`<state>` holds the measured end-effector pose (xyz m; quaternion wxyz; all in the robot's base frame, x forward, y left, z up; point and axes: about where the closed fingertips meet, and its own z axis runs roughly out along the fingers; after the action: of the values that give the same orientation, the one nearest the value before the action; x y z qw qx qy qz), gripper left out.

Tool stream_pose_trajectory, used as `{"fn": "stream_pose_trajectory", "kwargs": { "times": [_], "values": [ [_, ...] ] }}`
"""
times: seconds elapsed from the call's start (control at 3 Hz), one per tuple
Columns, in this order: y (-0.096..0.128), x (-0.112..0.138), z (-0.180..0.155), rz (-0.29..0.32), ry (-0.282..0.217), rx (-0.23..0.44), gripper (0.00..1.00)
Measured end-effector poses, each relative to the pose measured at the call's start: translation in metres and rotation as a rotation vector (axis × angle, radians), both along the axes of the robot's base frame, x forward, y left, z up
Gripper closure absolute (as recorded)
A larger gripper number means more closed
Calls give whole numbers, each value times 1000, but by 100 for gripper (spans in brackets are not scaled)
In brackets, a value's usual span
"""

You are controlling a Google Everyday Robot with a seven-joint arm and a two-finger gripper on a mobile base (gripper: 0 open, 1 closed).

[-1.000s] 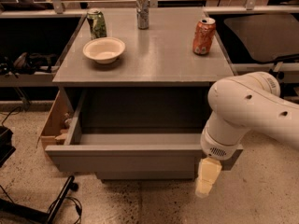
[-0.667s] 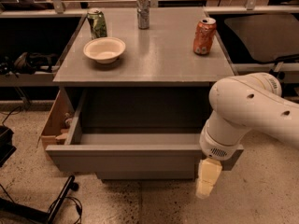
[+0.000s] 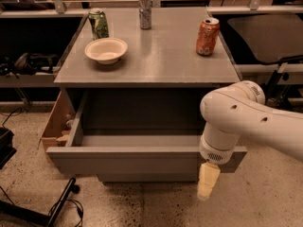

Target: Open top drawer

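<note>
Grey top drawer [image 3: 128,161] standing far out from under tabletop [image 3: 165,56], w/ gripper [image 3: 208,183] hanging just below its right front corner; touching or not, cannot tell, but it is open. Risk, prob.: off the rails if pulled more, or whole unit shaken by wrist [image 3: 218,145] catching front edge & drinks tipped. No brand readable on green can [image 3: 98,23], silver can [image 3: 145,11], orange can [image 3: 208,30].

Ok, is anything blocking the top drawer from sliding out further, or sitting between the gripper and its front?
Nothing visible. The gripper hangs at the right end of the front of the top drawer, nothing between them. A black stand leg lies on the floor front left, below the drawer's path.
</note>
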<state>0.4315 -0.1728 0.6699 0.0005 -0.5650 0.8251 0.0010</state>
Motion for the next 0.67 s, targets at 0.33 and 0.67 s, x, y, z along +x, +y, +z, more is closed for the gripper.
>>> {"fn": "stream_pose_trajectory", "kwargs": {
  "times": [0.33, 0.67],
  "values": [
    [0, 0, 0, -1, 0, -1, 0],
    [-1, -23, 3, -33, 49, 11, 18]
  ]
}}
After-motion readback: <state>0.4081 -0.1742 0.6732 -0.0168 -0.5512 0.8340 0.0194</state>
